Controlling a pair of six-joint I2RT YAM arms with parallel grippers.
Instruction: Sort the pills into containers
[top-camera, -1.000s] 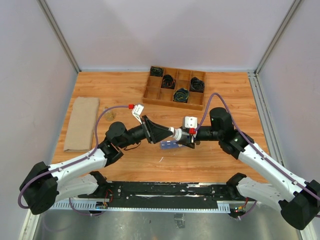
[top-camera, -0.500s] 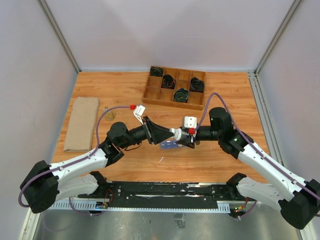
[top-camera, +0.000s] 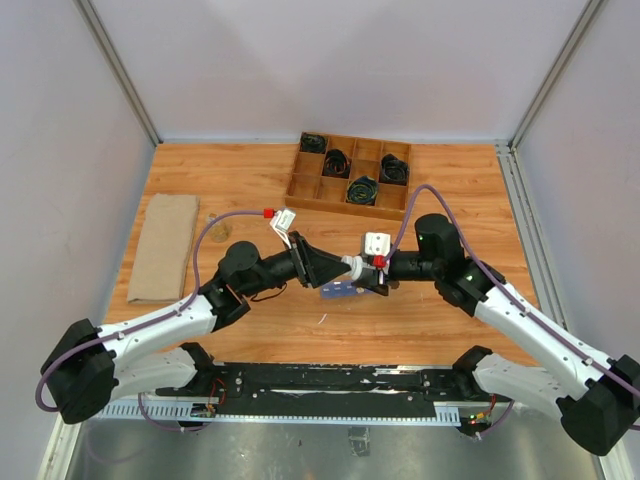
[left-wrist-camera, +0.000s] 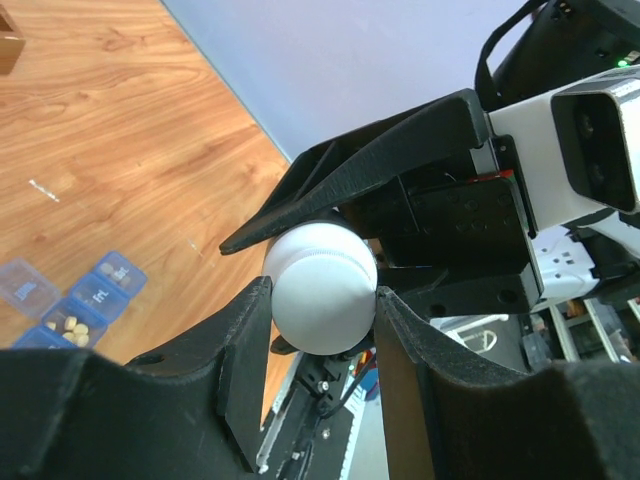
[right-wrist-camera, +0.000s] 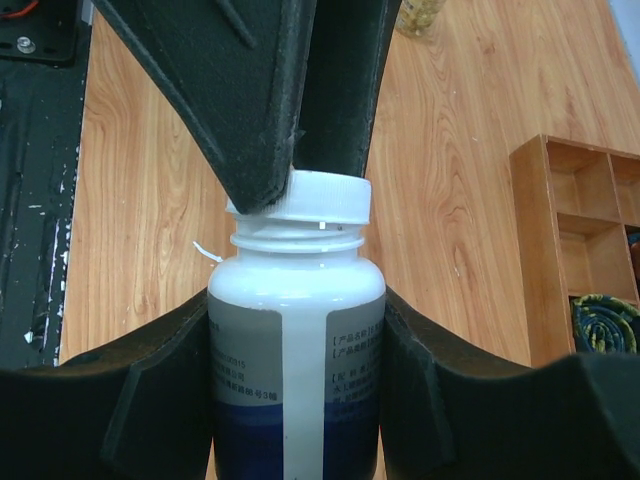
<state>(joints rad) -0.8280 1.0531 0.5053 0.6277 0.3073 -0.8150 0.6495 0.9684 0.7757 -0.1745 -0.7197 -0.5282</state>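
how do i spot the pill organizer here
On the wooden table, find the white bottle held between both arms. Just below it lies the pill organizer: a translucent-blue strip of small square compartments, unlike the brown cable tray behind.

The left arm (top-camera: 150, 335) and right arm (top-camera: 530, 330) are white links with bulky black joints, each trailed by a purple cable (top-camera: 212, 224) with a red plug (top-camera: 268, 212) beside a white wrist camera (top-camera: 379, 244), ending in the matte black, wedge-fingered left tool (top-camera: 340, 266) and right tool (top-camera: 372, 270).
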